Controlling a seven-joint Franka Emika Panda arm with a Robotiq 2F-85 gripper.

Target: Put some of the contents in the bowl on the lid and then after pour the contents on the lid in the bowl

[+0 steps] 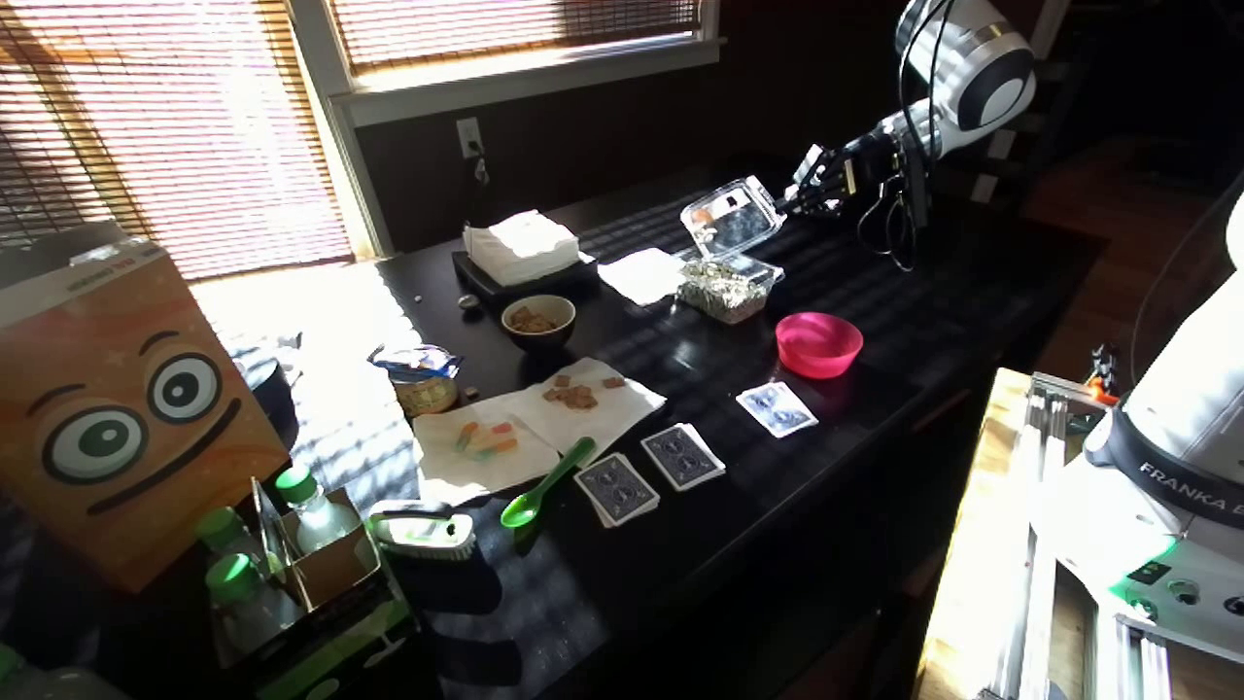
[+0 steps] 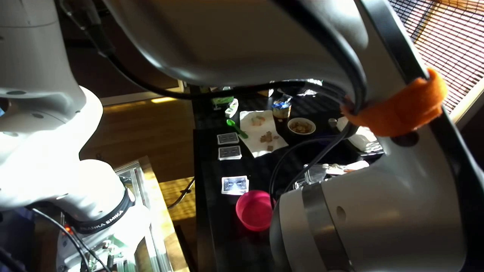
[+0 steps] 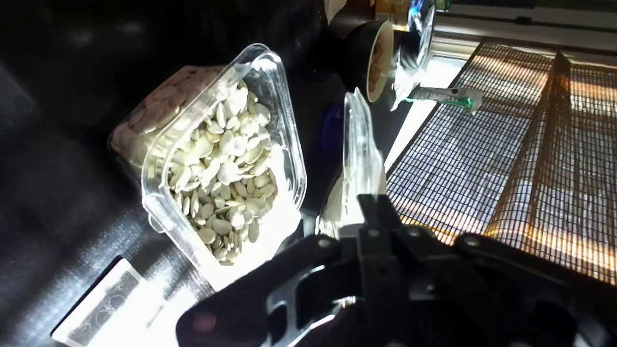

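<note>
fingers (image 3: 367, 212) pinching lid (image 1: 741, 228) edge, AFAICT from here | lid tilted, upper ctr-rt in ext view, prob. so bowl (image 3: 283, 120) mouth's uncovered | seeds (image 3: 226, 168) visible in bowl

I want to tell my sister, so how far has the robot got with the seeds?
Done: the clear box is open. In hand: the gripper looks closed on the raised, tilted lid. Probably left: putting some seeds on the lid, then pouring them back, as those I clearly see sit in the box. I can't tell whether the lid holds any.
</note>
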